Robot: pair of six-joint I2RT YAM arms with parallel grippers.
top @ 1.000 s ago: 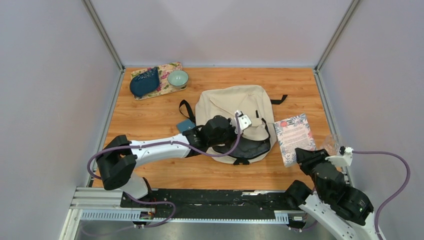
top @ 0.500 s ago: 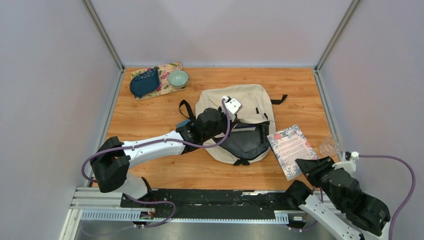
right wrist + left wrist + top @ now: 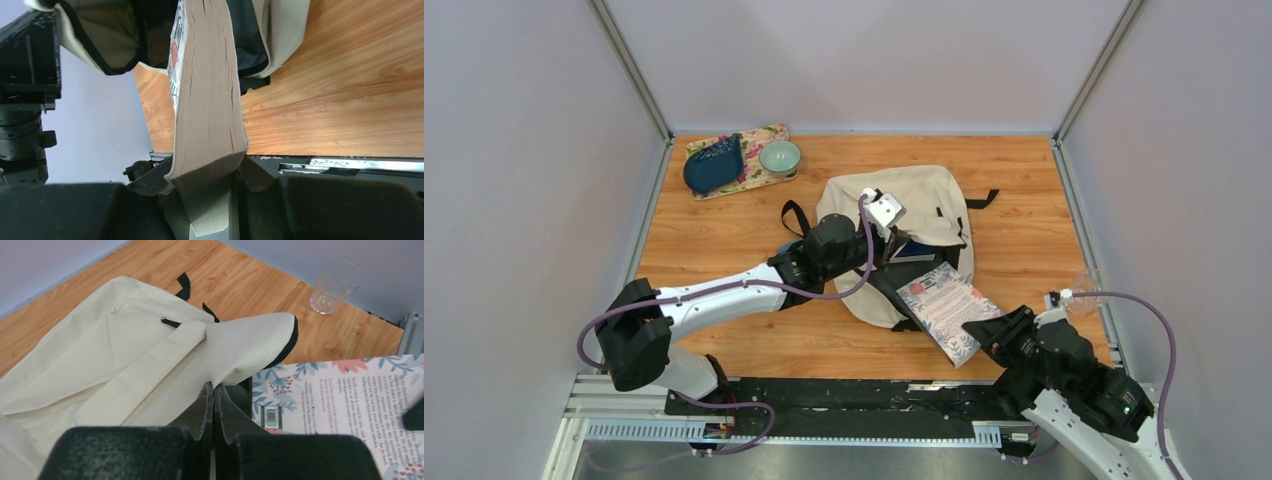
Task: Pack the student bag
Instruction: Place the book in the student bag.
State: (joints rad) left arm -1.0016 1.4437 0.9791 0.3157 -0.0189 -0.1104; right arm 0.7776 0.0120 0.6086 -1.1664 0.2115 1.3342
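Note:
The cream student bag (image 3: 924,200) lies mid-table, its mouth facing the near side. My left gripper (image 3: 886,236) is shut on the bag's top flap (image 3: 250,347) and holds it lifted, so the dark inside shows. My right gripper (image 3: 984,335) is shut on a thick book with a floral cover (image 3: 946,305); the book's far end is at the bag's opening. In the right wrist view the book's page edge (image 3: 210,85) runs up from my jaws into the open bag (image 3: 100,45). In the left wrist view the book cover (image 3: 340,395) lies under the raised flap.
A floral tray (image 3: 764,140) at the far left carries a dark blue pouch (image 3: 714,165) and a pale green bowl (image 3: 780,156). A clear glass (image 3: 1086,292) stands at the right edge, also in the left wrist view (image 3: 335,286). A blue item (image 3: 792,246) lies beside the bag's left side.
My right gripper has carried the book left from the table's right side to the bag's mouth. My left gripper has pulled the flap farther up and back, widening the opening.

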